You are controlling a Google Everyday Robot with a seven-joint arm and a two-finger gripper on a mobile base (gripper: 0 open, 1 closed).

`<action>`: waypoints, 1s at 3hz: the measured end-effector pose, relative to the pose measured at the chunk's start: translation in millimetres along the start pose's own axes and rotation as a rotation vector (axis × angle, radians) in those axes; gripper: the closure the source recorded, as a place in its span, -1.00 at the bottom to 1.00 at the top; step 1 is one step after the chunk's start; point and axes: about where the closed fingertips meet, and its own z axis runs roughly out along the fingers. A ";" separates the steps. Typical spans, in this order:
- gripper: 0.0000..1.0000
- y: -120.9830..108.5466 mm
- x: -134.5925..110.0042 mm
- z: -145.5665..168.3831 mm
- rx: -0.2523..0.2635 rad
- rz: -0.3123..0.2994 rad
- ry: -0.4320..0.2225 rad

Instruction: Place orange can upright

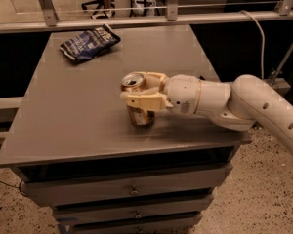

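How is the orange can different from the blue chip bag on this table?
The orange can stands upright near the front edge of the table; the chip bag lies flat at the far left corner. The orange can is shiny, rigid metal; the chip bag is dark blue and crinkled. The gripper is opening around the orange can from the right, while nothing touches the chip bag. Both appear to rest on the same grey table.
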 end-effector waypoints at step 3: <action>-1.00 13.4 4.9 -42.7 0.062 0.015 0.028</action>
